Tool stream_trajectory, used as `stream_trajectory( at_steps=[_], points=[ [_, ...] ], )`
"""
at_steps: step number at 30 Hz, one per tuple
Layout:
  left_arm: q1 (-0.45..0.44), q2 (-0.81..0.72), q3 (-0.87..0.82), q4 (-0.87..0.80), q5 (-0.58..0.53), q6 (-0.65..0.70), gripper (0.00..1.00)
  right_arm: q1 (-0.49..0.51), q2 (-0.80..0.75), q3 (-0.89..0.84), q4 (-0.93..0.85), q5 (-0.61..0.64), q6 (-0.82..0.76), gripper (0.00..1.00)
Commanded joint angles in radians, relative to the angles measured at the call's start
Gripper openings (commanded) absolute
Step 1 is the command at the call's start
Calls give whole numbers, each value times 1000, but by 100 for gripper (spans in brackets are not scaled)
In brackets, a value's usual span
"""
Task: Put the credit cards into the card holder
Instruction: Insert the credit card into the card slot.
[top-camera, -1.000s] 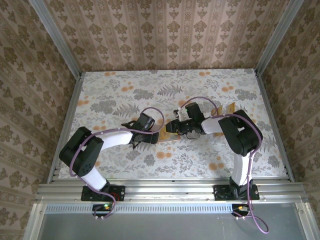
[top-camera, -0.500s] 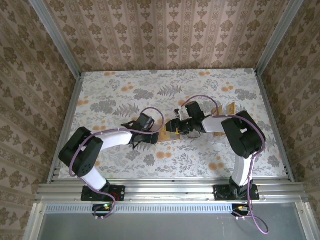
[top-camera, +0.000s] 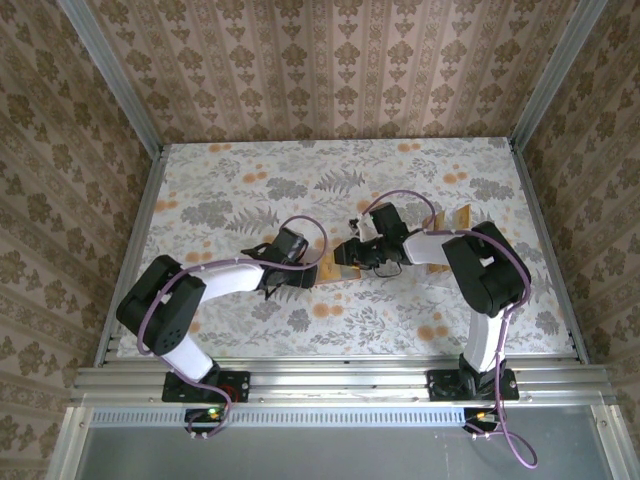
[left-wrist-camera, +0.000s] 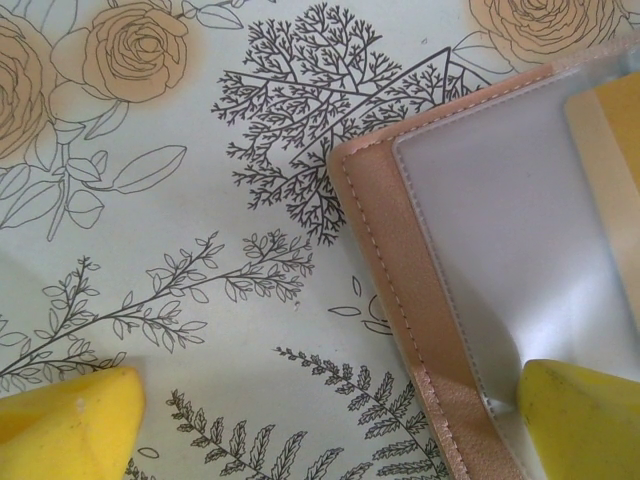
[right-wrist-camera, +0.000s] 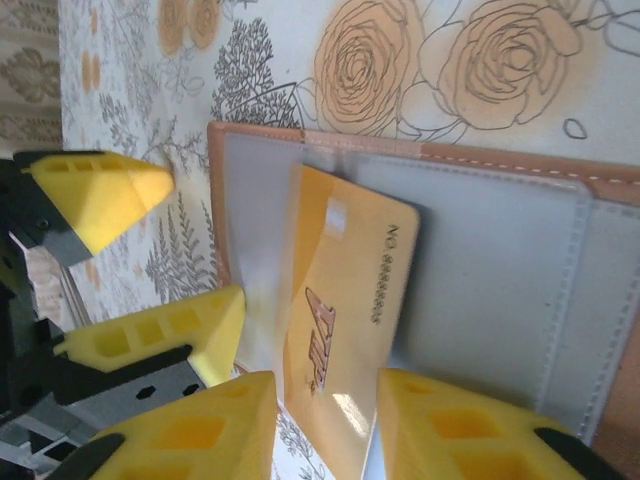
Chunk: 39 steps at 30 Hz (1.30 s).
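Note:
The card holder (right-wrist-camera: 600, 186) lies open on the flowered table, showing a reddish-brown rim and clear inner pockets; it is also in the overhead view (top-camera: 334, 264) and under the left wrist camera (left-wrist-camera: 395, 270). A yellow credit card (right-wrist-camera: 350, 300) stands tilted with its far end inside a clear pocket, and shows through the plastic (left-wrist-camera: 612, 130). My right gripper (right-wrist-camera: 328, 425) is closing on the card's near end, one yellow finger on each side. My left gripper (left-wrist-camera: 320, 430) is wide open, its right finger (left-wrist-camera: 580, 420) pressing on the holder's edge and its left finger on the table.
More tan cards (top-camera: 455, 216) lie behind the right arm, near the table's right side. Both grippers (top-camera: 300, 272) (top-camera: 352, 256) meet at the table's middle. Patterned walls close in the table at the back and sides.
The right gripper's jaws have narrowed onto the card, and it has shifted slightly. The left arm has held still on the holder.

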Motion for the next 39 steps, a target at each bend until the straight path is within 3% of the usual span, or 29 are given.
stream_trajectory(
  at_steps=[1, 7, 12, 14, 19, 29, 32, 39],
  points=[
    [10, 13, -36, -43, -1, -8, 97, 14, 25, 32, -51, 30, -8, 23],
    [12, 16, -39, -34, 4, -8, 97, 26, 36, 44, -60, 40, -5, 15],
    [13, 17, -39, -31, 8, -6, 97, 38, 39, 57, -65, 42, -2, 14],
    [13, 16, -39, -29, 8, -8, 97, 38, 37, 63, -71, 43, -2, 17],
    [21, -1, -34, -32, 11, -7, 97, 35, -3, 84, -120, 54, -23, 35],
    [82, -82, -41, -37, 39, -11, 98, 13, -67, 103, -233, 135, -66, 36],
    [93, -84, -46, -42, 32, -12, 98, 16, -67, 116, -273, 177, -83, 32],
    [109, -73, -62, -52, 4, -27, 98, 34, -52, 173, -398, 321, -140, 5]
  ],
)
